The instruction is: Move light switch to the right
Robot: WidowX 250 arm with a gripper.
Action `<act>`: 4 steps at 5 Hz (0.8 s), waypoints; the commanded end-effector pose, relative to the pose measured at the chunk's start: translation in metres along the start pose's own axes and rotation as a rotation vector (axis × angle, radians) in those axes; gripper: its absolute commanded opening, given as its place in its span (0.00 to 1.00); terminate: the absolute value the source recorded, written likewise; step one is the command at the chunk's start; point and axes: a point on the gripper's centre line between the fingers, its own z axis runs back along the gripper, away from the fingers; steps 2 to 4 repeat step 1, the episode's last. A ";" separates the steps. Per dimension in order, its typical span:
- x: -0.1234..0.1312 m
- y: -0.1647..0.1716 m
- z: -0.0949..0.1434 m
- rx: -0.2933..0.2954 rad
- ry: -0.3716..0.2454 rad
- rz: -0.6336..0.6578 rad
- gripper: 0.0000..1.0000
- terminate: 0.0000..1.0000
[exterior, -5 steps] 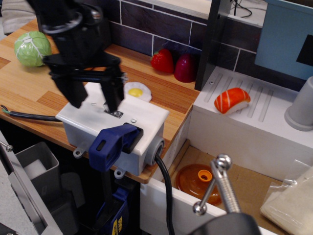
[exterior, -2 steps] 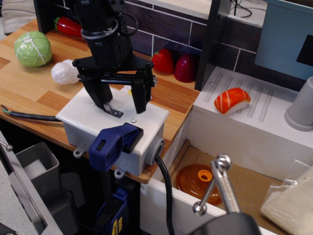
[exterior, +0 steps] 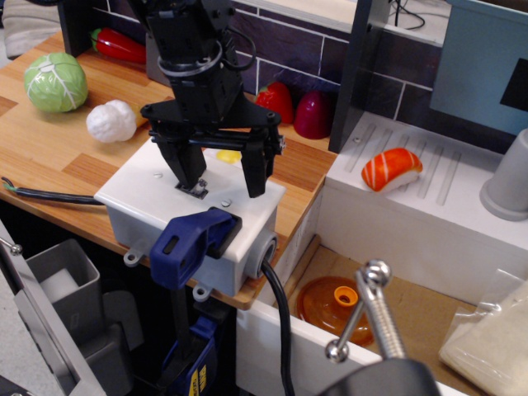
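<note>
- Here, end effector [exterior: 223, 181]: black, two-fingered, spread wide, gripping nothing; left finger tip at the light switch [exterior: 196, 190].
- Light switch: small metal toggle on a plate, atop the white box [exterior: 148, 202].
- Blue clamp [exterior: 191, 239]: plastic, gripping the box's front edge.
- Worktop [exterior: 49, 148]: wood-grain; carries a green cabbage [exterior: 54, 82], white cauliflower [exterior: 110, 121], strawberry [exterior: 275, 102].
- Black cable [exterior: 278, 330]: leaves the box's right end.

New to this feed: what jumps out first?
The black pincer stands open over the white box at the counter's front edge, one finger at the light switch. A blue clamp grips the box's front. To the right, an orange-and-white sushi toy lies on the white drainboard.
</note>
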 end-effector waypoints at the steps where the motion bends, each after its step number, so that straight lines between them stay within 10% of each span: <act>1: 0.011 0.001 0.033 -0.033 0.032 0.013 1.00 1.00; 4: 0.011 0.001 0.033 -0.033 0.032 0.013 1.00 1.00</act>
